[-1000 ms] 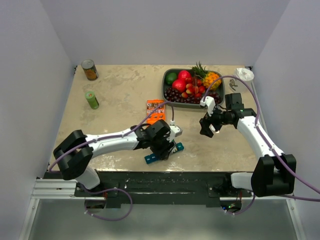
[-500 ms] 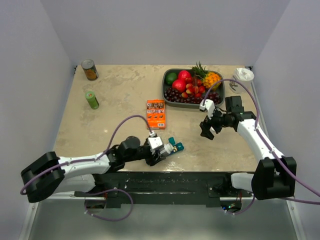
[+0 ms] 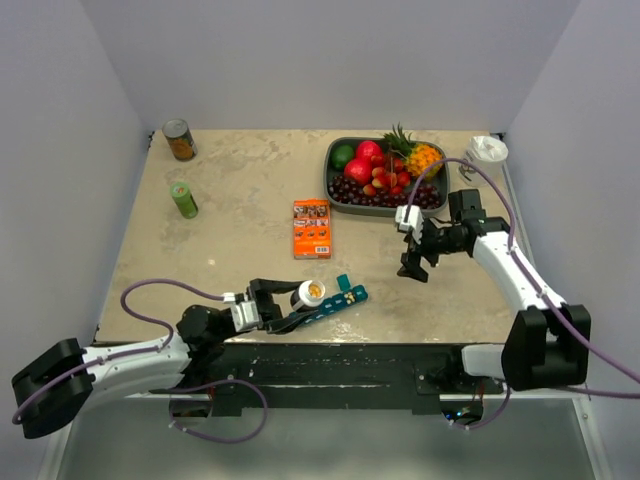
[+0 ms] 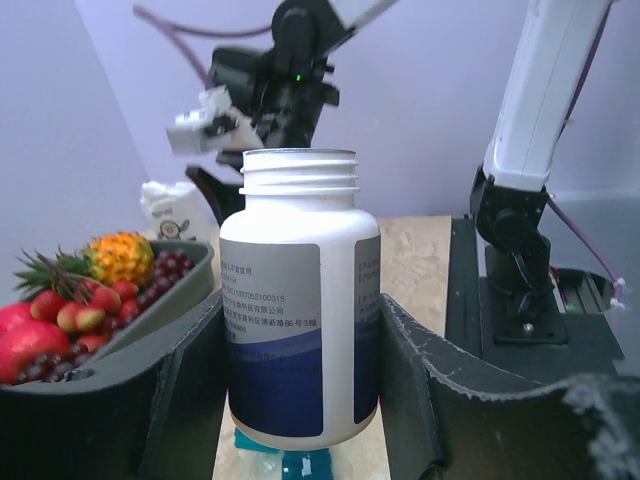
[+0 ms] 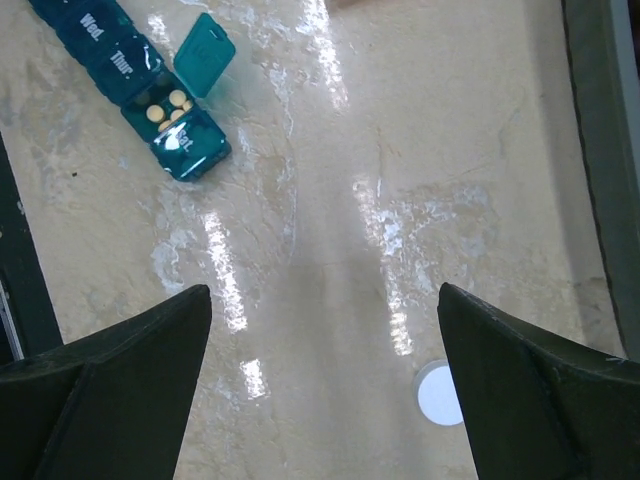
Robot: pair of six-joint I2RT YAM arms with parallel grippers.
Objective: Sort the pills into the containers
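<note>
Pill sorting, early days: one slot has pills, the rest looks left to do

The teal pill organiser [image 3: 332, 303] lies slanted on the tan surface [image 3: 230, 200], near the front edge and close to the left arm. The left fingers [image 4: 190, 390] are clamped on both sides of an uncapped white bottle [image 4: 300, 300], held upright high above the organiser, and the top view shows orange in its mouth. The right fingers [image 5: 110, 390] are spread wide with nothing in them, above a small white cap [image 5: 440, 392], probably the bottle's. Only the compartment between "Thur" and "Sat" has its lid flipped up, with a few tiny orange-yellow pills [image 5: 168, 106] inside. The other lids I can see are closed, so no idea what's in those.
</note>
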